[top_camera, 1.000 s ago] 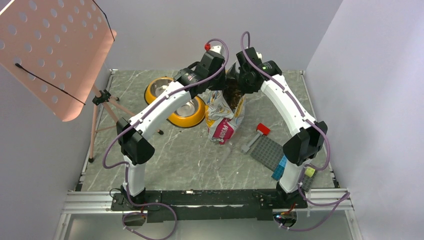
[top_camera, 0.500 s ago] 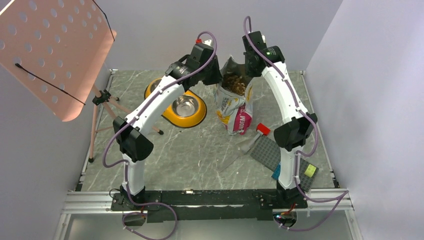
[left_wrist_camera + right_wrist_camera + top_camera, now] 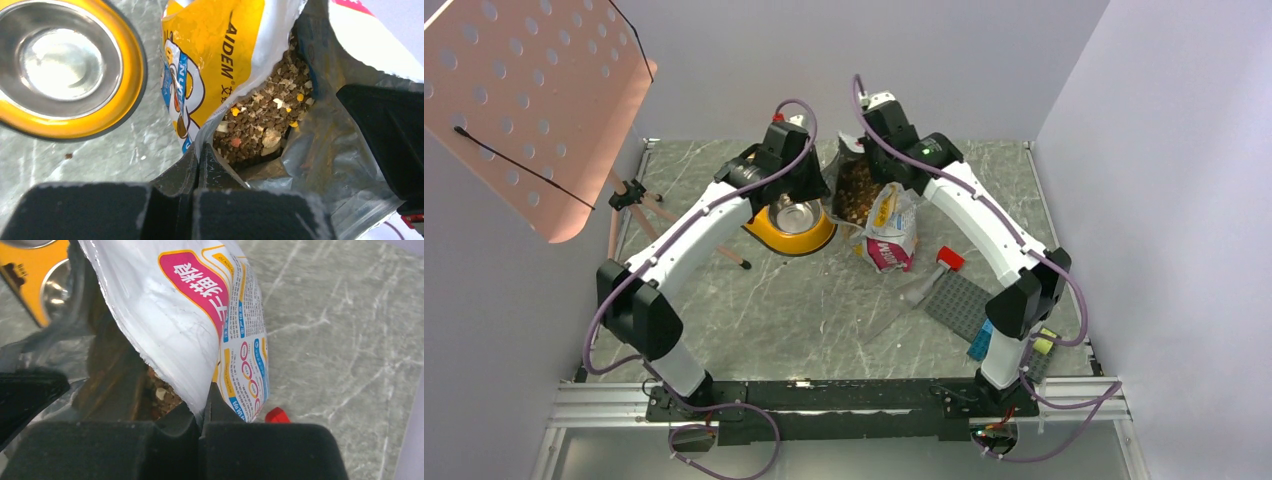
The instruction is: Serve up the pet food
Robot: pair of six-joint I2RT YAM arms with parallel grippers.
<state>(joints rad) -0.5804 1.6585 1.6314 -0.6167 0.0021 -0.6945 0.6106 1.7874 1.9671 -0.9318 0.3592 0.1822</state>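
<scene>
Top external: left hand (image 3: pixel 198 152), right hand (image 3: pixel 204 400) tight on bag (image 3: pixel 892 225) rims, bowl (image 3: pixel 764 233) beside.

we see the bag (image 3: pixel 170 315) in glossy white, pink and yellow with a cartoon cat, the kibble (image 3: pixel 260 125) brown flecked yellow and cream, the double bowl (image 3: pixel 131 85) yellow and shiny steel, the table (image 3: pixel 350 315) grey marble veined white.

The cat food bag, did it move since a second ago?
Yes. Both arms swung left, carrying the bag toward the yellow bowl. The left gripper and right gripper pinch its rim. The bowl and the grey brick plate stayed put.
</scene>
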